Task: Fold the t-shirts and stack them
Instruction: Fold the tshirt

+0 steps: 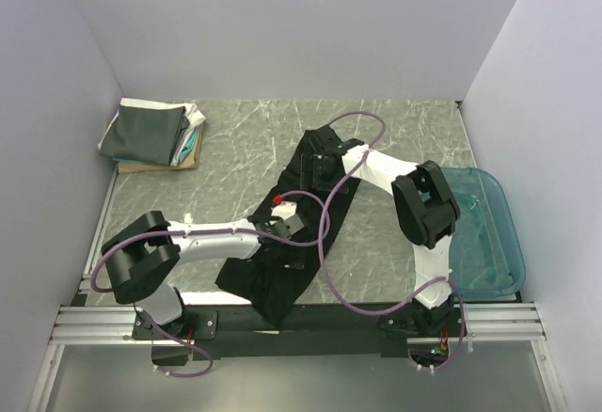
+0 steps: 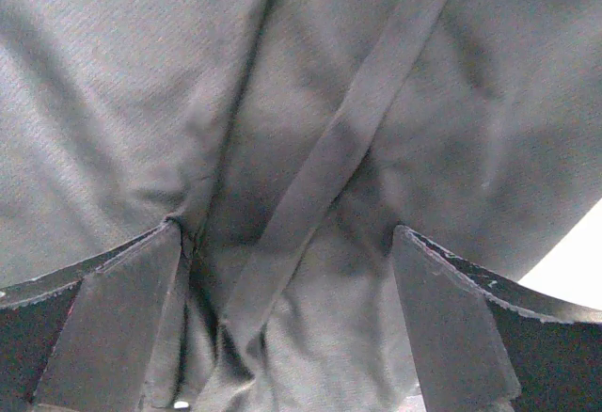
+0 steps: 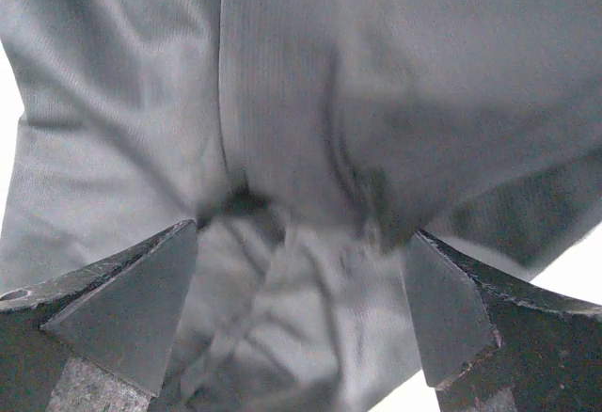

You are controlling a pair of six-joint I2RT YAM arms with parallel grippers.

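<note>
The black t-shirt lies crumpled in a long diagonal strip from near the table's back edge to its near edge. My left gripper is down on its middle. In the left wrist view the left gripper is open, with black cloth and a hem band between the fingers. My right gripper is on the shirt's far end. In the right wrist view the right gripper is open over bunched black cloth. A folded stack, dark grey on top with white, teal and tan edges showing, sits at the back left.
A translucent teal plastic tub stands at the right edge of the table, beside the right arm's elbow. Purple cables loop from both arms over the shirt. White walls close in the table on the left, back and right.
</note>
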